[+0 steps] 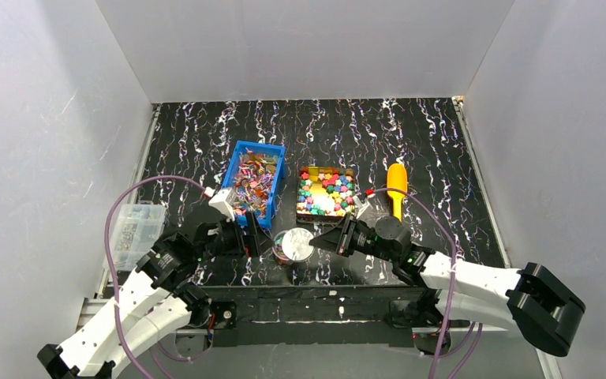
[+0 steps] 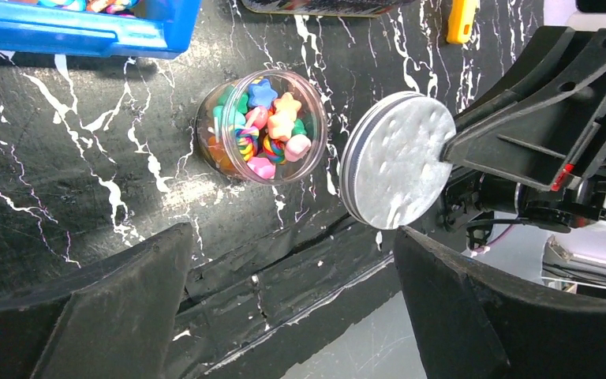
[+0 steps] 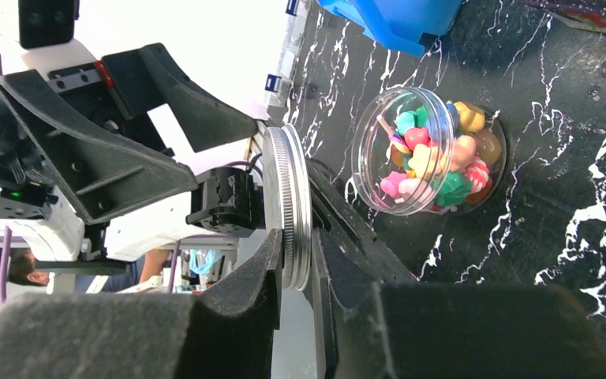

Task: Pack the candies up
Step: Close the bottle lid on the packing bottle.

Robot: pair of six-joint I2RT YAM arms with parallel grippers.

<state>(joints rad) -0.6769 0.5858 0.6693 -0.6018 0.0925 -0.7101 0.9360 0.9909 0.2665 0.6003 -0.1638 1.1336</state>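
Right wrist shows right jaws clamped on the silver lid [image 3: 286, 189]; left jaws spread wide, holding nothing.

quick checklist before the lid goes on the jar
1. right gripper pinching lid by its edge: ok
2. jar upright on the table, mouth open: ok
3. candies all below the rim: cannot tell
4. lid over the jar mouth: not ok, it is beside the jar
5. left gripper open, off the jar: ok
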